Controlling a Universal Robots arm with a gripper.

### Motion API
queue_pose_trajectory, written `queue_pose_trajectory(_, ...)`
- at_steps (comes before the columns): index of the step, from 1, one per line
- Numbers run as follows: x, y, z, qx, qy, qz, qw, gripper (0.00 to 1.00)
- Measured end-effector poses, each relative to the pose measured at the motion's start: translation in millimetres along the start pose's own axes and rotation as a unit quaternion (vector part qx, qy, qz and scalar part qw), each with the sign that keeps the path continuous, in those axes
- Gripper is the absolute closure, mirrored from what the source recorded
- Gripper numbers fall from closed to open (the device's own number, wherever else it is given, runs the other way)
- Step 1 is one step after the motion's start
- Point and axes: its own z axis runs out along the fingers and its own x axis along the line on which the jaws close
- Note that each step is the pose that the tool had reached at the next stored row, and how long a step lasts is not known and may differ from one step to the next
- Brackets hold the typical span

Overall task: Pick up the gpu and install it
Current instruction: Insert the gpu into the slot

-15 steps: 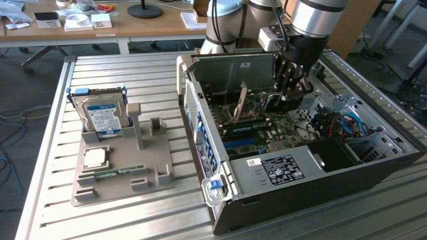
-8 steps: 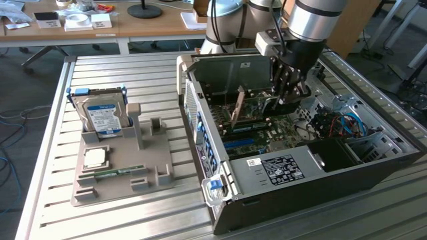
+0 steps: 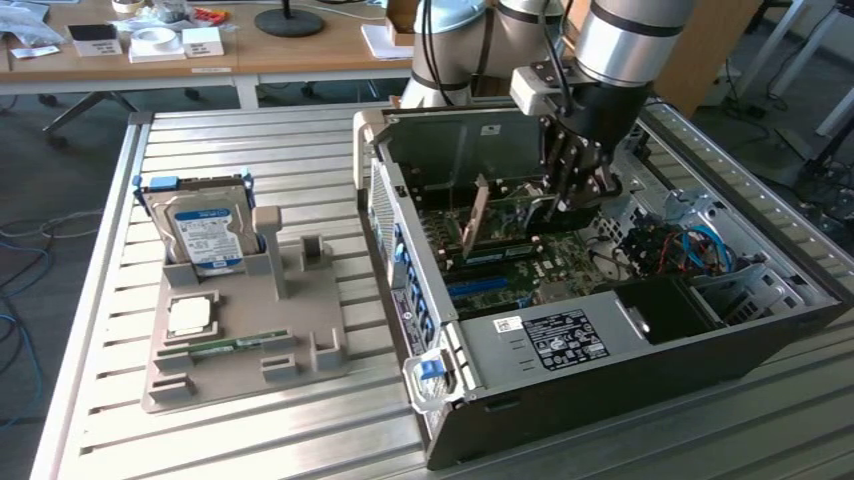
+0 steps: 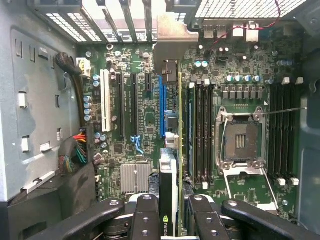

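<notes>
- The end effector (image 3: 577, 188) reaches down into the open computer case (image 3: 641, 350), in the upper centre of the exterior frame.
- It is clamped on the gpu (image 3: 521, 212). In the wrist view the black fingers (image 4: 145, 212) press on either side of the card.
- The gpu stands on edge inside the case, over the motherboard (image 3: 534, 265). Its metal bracket end points toward the case's rear panel, on the exterior view's left.
- In the wrist view the gpu (image 4: 180, 125) shows edge-on as a thin green line, with the black cooler (image 4: 167, 190) on one face and the silvery bracket (image 4: 175, 40) at the slotted rear wall.
- A blue expansion slot (image 4: 162, 97) lies just beside the card's edge. Whether the card sits in a slot I cannot tell.
- An open processor socket (image 4: 241, 141) lies on the other side of the card, with long memory slots between them.
- On the exterior view's left, well apart from the case, a grey holder (image 3: 307, 350) rests on the slatted metal worktop (image 3: 267, 440).
- A hard drive (image 3: 203, 235) with a blue and white label stands upright in the holder, and a narrow green memory stick (image 3: 240, 345) lies flat near its front edge.
</notes>
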Motion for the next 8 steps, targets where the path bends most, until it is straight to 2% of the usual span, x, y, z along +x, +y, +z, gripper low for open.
queue_pose_trajectory(8, 1.9, 4.9, 12.4, 0.0000, 0.0000, -0.002, 1.0000, 0.73)
